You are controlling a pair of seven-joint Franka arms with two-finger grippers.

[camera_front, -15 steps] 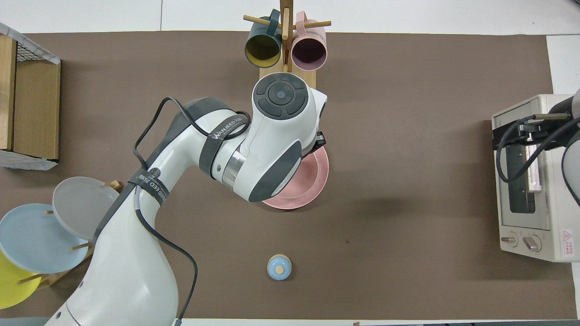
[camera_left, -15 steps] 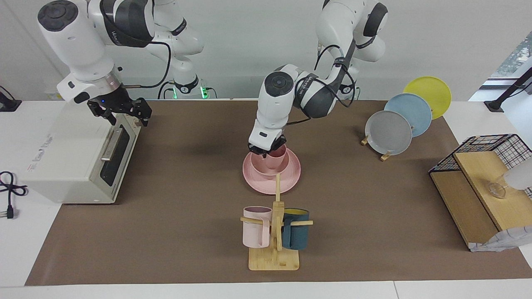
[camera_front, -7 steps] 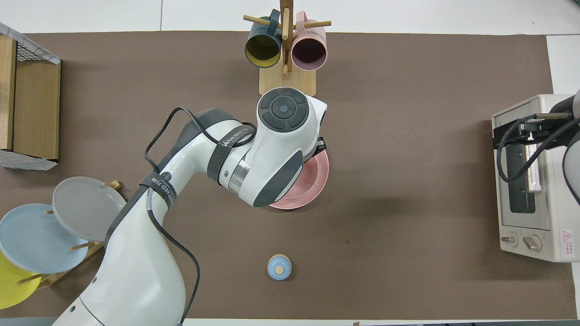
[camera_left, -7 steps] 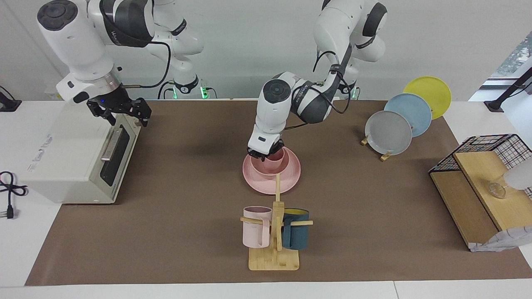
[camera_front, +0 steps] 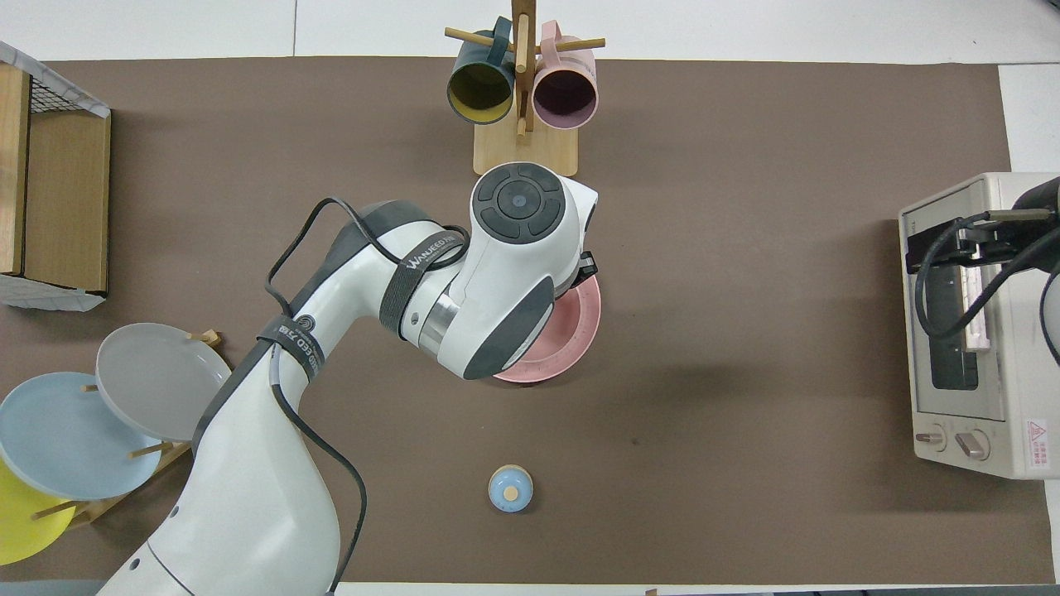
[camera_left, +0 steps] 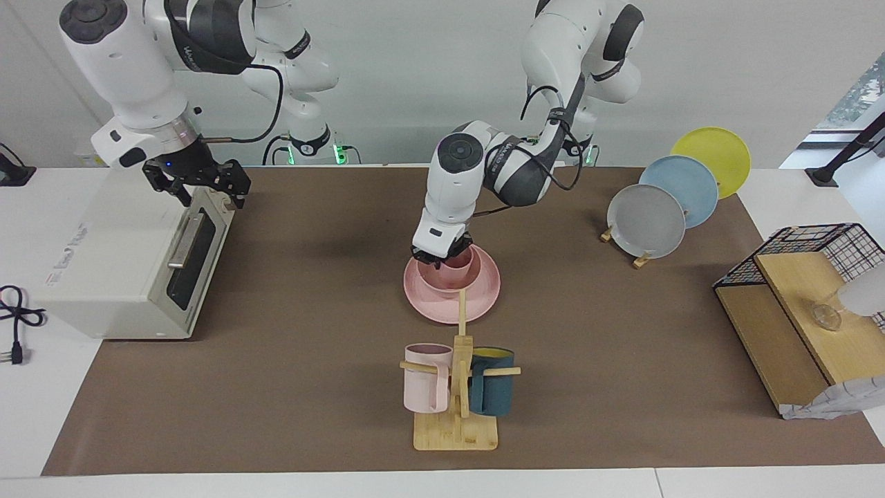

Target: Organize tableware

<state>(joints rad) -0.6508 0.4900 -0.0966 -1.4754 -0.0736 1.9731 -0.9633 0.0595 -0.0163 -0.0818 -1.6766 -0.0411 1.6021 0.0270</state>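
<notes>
The pink plate [camera_left: 484, 299] lies mid-table, with the pink bowl [camera_left: 442, 281] on it. The small pink cup [camera_left: 462, 263] stands upright inside the bowl. My left gripper [camera_left: 442, 257] reaches down from above and is letting go of the cup's rim, on the side toward the right arm's end. In the overhead view only part of the plate's rim [camera_front: 580, 335] and part of the bowl show; my left arm hides the cup and the gripper. My right gripper [camera_left: 211, 196] hangs open and empty over the toaster oven's top front edge and waits.
A wooden mug tree [camera_left: 456, 432] with a pale pink and a dark blue mug stands farther from the robots than the plate. A rack of grey, blue and yellow plates [camera_left: 646, 221] and a wire-and-wood shelf [camera_left: 795, 311] stand toward the left arm's end. A toaster oven [camera_left: 117, 256] stands at the right arm's end. A small blue knob [camera_front: 510, 488] lies nearer the robots.
My left gripper has lowered the pink cup down into the bowl and its arm has drawn slightly toward the robots. The right gripper has hardly moved.
</notes>
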